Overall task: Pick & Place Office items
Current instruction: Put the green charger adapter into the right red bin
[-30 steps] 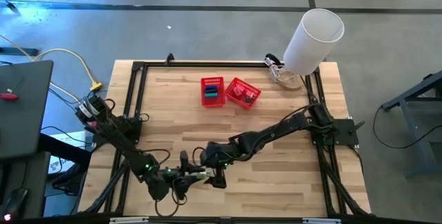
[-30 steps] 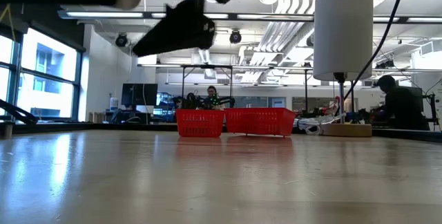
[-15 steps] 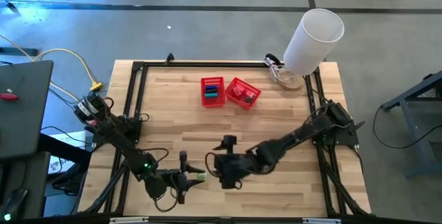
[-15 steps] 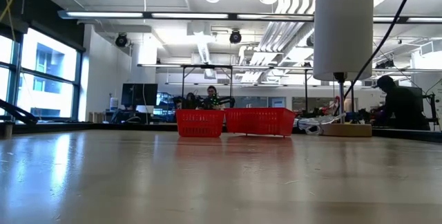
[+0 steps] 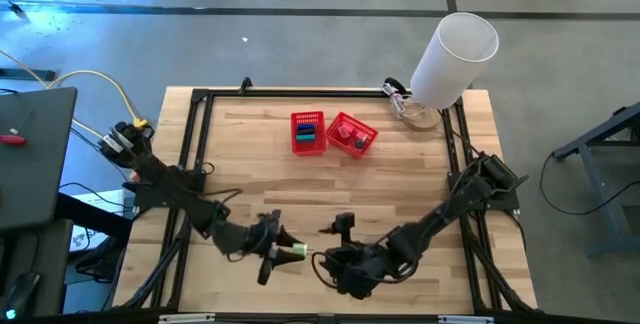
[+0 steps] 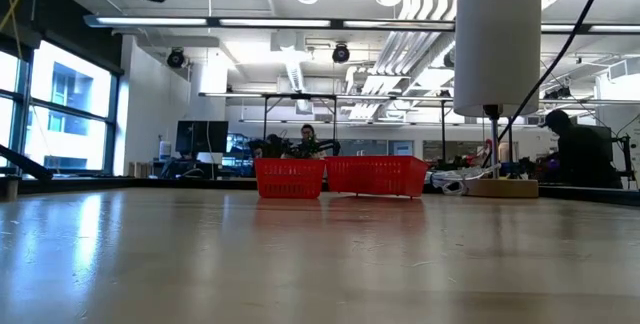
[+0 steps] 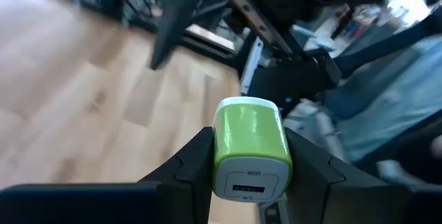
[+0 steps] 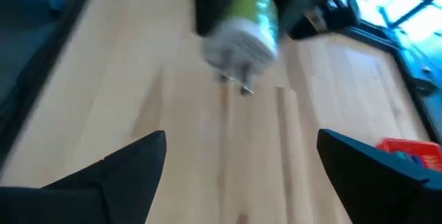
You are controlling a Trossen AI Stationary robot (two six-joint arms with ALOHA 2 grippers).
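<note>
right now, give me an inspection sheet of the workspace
surface: wooden table with a black frame around its edge
job's things: green and white charger held by the left gripper; other small items in two red baskets at the far side
clutter: white cylinder at the far right corner
grippers: left shut on the charger above the near edge; right gripper open, facing it, apart from it
cables: yellow cable off the table's left; black ones along both arms
surroundings: grey floor; lab room behind, a person at right
</note>
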